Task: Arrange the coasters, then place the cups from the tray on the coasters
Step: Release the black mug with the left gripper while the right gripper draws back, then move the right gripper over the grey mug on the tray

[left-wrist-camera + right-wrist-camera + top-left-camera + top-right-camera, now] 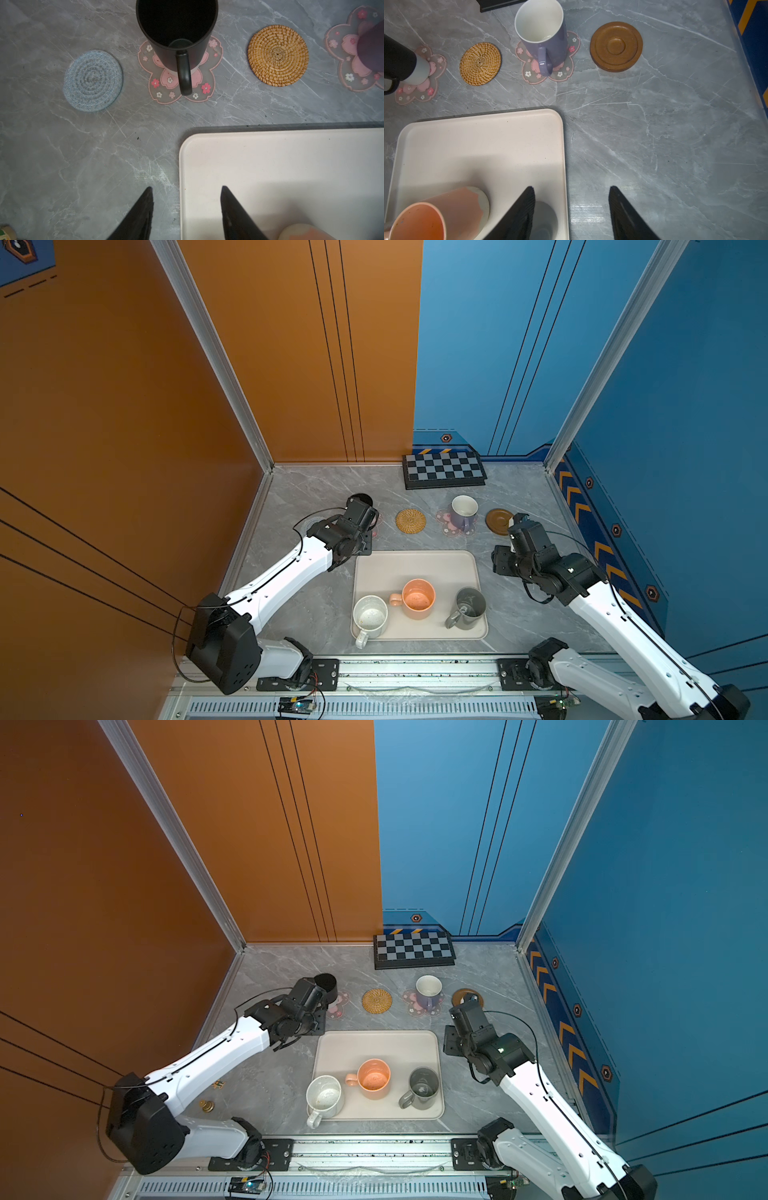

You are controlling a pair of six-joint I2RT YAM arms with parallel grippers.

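Counting placements, the black cup (176, 31) and lavender cup (544, 35) are found on pink flower coasters (166, 91), three cups (417, 597) are left on the tray (415, 568), and left pincer (186, 187) and right pincer (571, 187) are held apart, empty.

**CUP AND COASTER LAYOUT**

The tray (415, 564) holds three upright cups: the speckled white cup (370, 616) at 7 o'clock, the peach-orange cup (417, 598) at centre, and the grey cup (469, 608) at 5 o'clock.

The coaster row lies at 12 o'clock of the tray. From 9 toward 3 o'clock:
- grey-blue knitted coaster (92, 80), bare
- first pink flower coaster (164, 87), bearing the black cup (176, 25)
- straw coaster (410, 521), bare
- second pink flower coaster (562, 74), bearing the lavender cup (558, 52)
- wooden coaster (498, 521), bare
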